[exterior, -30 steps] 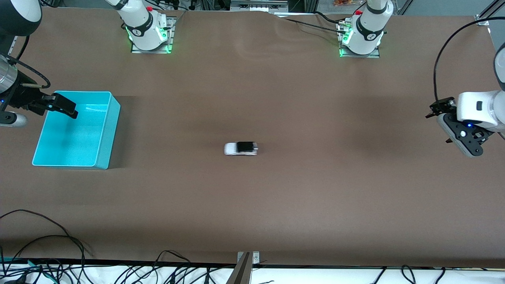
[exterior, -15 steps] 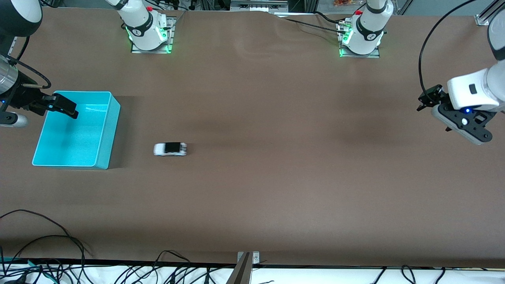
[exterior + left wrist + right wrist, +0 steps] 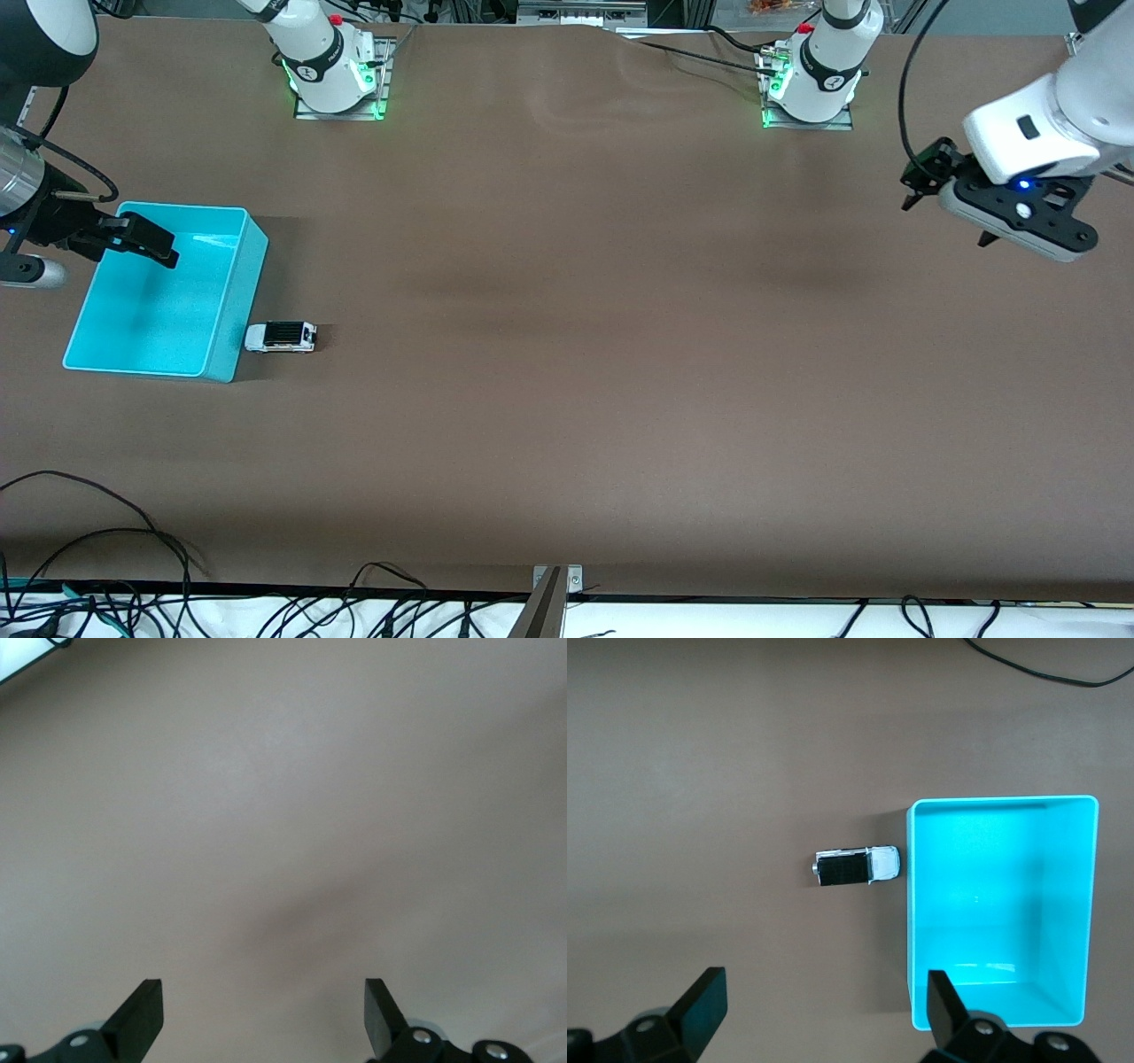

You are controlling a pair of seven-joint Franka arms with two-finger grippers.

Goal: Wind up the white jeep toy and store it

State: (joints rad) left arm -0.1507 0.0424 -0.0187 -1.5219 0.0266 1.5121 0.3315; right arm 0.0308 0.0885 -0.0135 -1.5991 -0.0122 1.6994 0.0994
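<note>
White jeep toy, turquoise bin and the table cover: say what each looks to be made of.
White jeep toy: probably hard plastic or painted die-cast metal; glossy white body, black roof panel. The look leaves it open.
Turquoise bin: likely moulded plastic; uniform colour, thin smooth walls, soft sheen inside.
Table cover: seems to be a matte brown sheet, paper or fabric; faint ripples show near the arms' bases.

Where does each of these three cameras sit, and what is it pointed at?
Front view: high across the table, facing both arms; shows the bases, left gripper, right gripper, bin and jeep.
Left wrist view: looks down at bare table past its open fingers.
Right wrist view: looks down on jeep against bin, both shared with the front view.
</note>
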